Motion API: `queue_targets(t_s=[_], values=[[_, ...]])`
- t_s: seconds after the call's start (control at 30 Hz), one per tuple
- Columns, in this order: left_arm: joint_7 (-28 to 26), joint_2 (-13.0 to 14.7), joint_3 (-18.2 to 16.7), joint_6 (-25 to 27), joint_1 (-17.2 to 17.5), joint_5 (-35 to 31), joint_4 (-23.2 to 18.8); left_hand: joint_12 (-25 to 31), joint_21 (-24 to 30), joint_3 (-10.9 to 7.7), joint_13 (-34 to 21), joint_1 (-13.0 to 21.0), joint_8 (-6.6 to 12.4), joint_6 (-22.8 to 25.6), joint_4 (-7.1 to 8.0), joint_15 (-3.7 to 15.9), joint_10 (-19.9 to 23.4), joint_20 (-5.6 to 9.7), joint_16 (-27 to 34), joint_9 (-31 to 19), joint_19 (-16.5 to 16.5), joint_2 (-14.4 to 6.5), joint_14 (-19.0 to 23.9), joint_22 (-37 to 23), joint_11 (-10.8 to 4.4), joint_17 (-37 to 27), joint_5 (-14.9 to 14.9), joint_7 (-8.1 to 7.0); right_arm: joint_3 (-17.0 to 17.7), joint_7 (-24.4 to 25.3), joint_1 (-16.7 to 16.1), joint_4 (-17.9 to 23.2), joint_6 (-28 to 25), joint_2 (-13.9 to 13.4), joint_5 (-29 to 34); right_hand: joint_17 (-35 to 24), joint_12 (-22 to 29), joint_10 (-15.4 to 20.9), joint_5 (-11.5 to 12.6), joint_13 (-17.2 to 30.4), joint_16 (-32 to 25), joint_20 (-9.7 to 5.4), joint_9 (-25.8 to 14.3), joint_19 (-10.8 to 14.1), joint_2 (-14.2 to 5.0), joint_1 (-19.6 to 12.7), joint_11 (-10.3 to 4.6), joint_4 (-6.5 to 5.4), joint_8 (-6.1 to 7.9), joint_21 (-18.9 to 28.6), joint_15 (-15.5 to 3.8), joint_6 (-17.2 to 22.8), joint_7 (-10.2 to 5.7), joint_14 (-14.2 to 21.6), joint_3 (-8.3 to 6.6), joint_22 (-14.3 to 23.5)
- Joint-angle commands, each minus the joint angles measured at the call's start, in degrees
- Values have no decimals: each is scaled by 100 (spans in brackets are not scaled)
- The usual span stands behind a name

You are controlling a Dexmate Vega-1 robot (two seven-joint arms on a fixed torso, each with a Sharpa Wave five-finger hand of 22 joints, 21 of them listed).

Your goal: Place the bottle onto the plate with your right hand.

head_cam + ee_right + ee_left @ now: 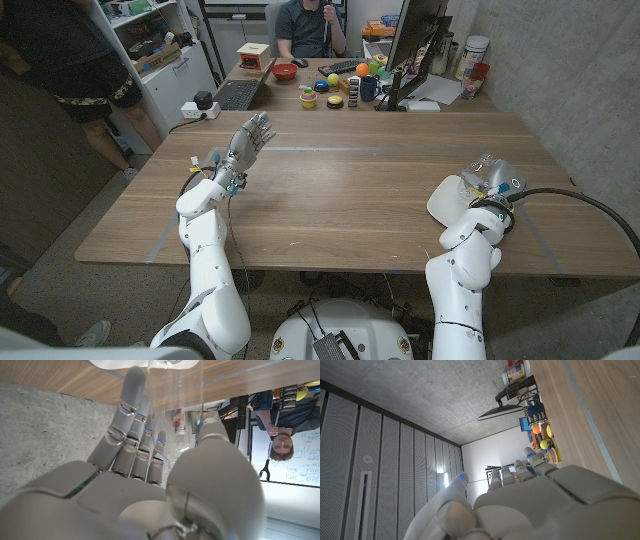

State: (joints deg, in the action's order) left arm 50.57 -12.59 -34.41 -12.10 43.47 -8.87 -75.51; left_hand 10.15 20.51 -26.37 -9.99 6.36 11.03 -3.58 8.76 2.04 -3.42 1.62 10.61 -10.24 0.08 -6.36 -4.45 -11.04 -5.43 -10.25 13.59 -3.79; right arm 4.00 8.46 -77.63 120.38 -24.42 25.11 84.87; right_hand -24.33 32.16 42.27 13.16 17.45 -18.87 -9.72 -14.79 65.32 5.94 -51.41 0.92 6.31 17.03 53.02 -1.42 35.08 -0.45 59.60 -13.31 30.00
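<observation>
The right hand (487, 183) grips the clear bottle (484, 172) over the white plate (447, 198), near the table's (360, 200) right edge. The left hand (247, 140) hovers with fingers spread, holding nothing, well apart from the plate across bare wood

table (340, 190): matt wood grain | bottle (175, 390): clear plastic | plate (443, 198): smooth white | wall (420, 390): rough concrete

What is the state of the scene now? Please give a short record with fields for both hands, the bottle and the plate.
left hand: raised over the table's left part, fingers apart, holding nothing
right hand: fingers around the clear bottle, over the plate
bottle: transparent, in the right hand's grasp; whether it touches the plate cannot be told
plate: white, near the table's right edge, partly hidden by the right hand
table: wooden
</observation>
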Motion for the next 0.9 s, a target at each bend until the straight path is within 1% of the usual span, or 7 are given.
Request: queue_targets(t_s=[0.03,0.2,0.27,0.3,0.43,0.67,0.9], values=[[22,5,-8,42,47,31,-93,42,-17,23,-31,-56,28,-38,17,154,-32,51,25,-26,-6,-47,-47,-13,-11,-24,23,-26,-4,50,-78,-93,-31,84,-107,-27,16,548,26,9,-39,-301,-22,-302,-1230,-1278,-465,150,51,69,-1154,67,2,1456,-196,3],[33,9,3,27,63,29,-114,43,-17,25,-31,-56,26,-41,17,152,-29,49,23,-26,-4,-47,-51,-13,-17,-24,24,-28,-25,123,-101,-168,-100,74,32,-35,9,554,22,12,-35,-301,-28,-309,-1228,-1289,-468,146,45,84,-1154,76,3,1452,-191,-7],[47,6,4,47,70,39,-129,42,-17,25,-31,-56,27,-39,17,154,-33,48,24,-26,-4,-47,-50,-13,-18,-24,24,-26,1,88,-122,-131,-63,84,-134,-37,9,556,22,14,-34,-301,-30,-319,-1229,-1291,-468,144,43,79,-1154,76,3,1451,-190,-19],[25,4,9,37,79,18,-141,42,-17,26,-31,-56,28,-36,17,154,-32,48,25,-26,-4,-47,-48,-13,-18,-24,24,-23,-24,103,-109,-168,-129,84,-24,-38,9,558,22,15,-35,-301,-30,-320,-1230,-1292,-464,143,43,80,-1155,78,3,1452,-190,-21],[33,6,5,47,80,33,-140,43,-18,27,-31,-57,28,-37,17,150,-30,49,26,-26,-3,-46,-43,-13,-8,-24,25,-30,-22,116,-124,-213,-138,84,-73,-44,5,563,20,17,-34,-301,-35,-322,-1232,-1301,-474,140,41,91,-1155,87,5,1454,-188,-28],[54,41,0,42,64,39,-126,43,-17,29,-31,-57,28,-36,17,151,-28,51,25,-26,0,-45,-46,-13,-15,-24,26,-20,-11,198,-140,-270,-169,84,-340,-54,-2,571,16,23,-30,-300,-41,-335,-1231,-1312,-474,134,34,104,-1153,101,4,1450,-182,-48],[44,51,-12,39,58,40,-116,41,-19,31,-31,-58,27,-39,17,159,-33,47,24,-26,-2,-45,-46,-13,-23,-24,27,-30,-23,281,-138,-298,-212,84,-394,-63,-6,586,14,27,-29,-301,-49,-344,-1235,-1322,-478,126,36,118,-1155,130,11,1454,-176,-68]])
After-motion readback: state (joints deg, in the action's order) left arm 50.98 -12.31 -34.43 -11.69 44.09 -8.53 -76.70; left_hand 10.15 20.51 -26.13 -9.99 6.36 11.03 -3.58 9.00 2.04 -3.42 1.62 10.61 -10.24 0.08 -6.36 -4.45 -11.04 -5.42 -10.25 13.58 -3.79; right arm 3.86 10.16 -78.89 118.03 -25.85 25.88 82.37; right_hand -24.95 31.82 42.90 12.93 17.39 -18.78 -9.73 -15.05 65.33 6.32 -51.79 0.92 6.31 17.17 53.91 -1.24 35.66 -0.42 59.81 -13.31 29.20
